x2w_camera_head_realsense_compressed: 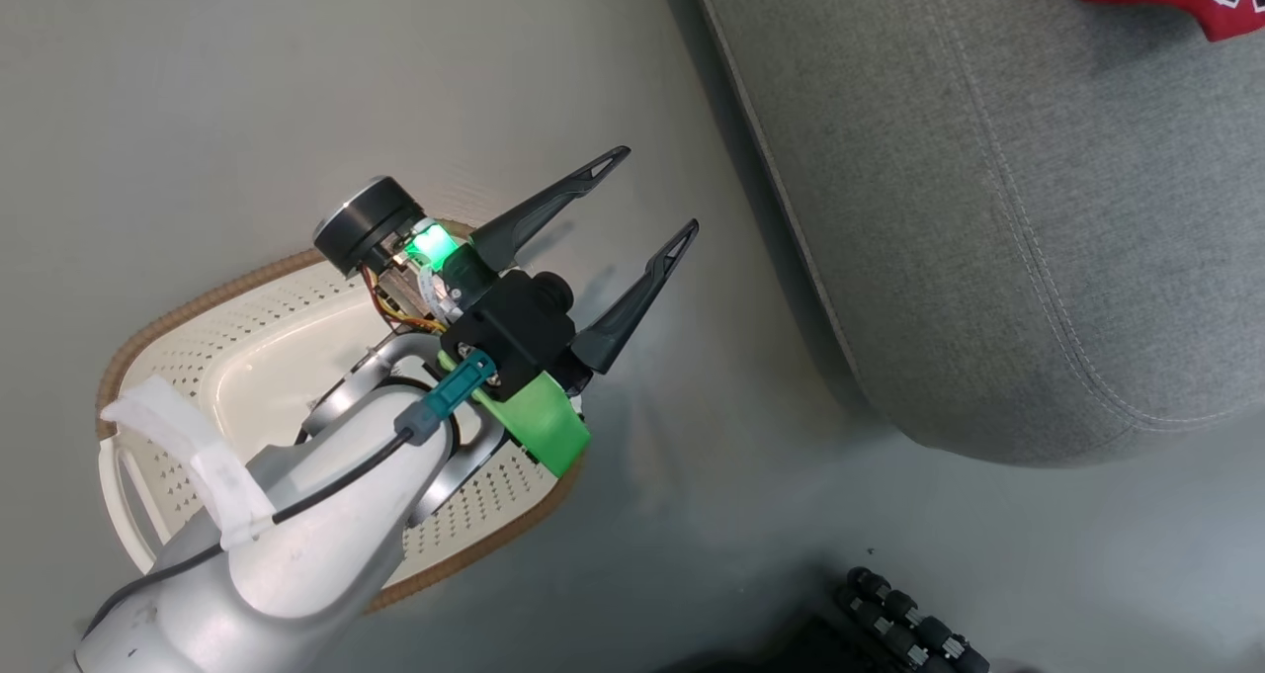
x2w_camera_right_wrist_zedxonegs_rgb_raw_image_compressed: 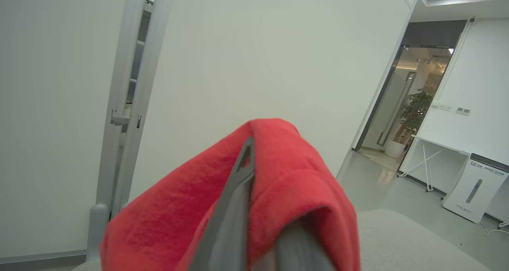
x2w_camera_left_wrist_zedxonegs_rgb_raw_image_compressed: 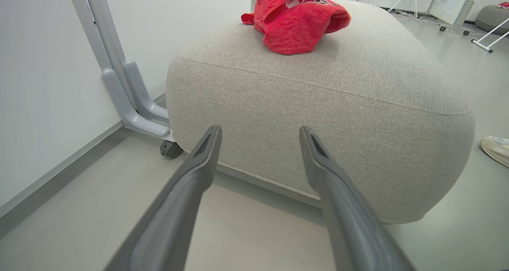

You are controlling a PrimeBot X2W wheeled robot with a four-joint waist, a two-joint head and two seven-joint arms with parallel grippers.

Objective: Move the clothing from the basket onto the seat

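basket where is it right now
In the head view the basket sits on the floor at lower left, partly hidden under the left arm, with the seat to its right.

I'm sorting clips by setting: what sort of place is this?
Probably an office or lab, not a home: a wheeled partition wall, a glass doorway with a potted plant, and a white floor-standing appliance.

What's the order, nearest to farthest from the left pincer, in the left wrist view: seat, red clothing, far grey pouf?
1. seat: straight ahead, closest.
2. clothing: on the seat's top, farther back.
3. pouf: upper right, across the room.
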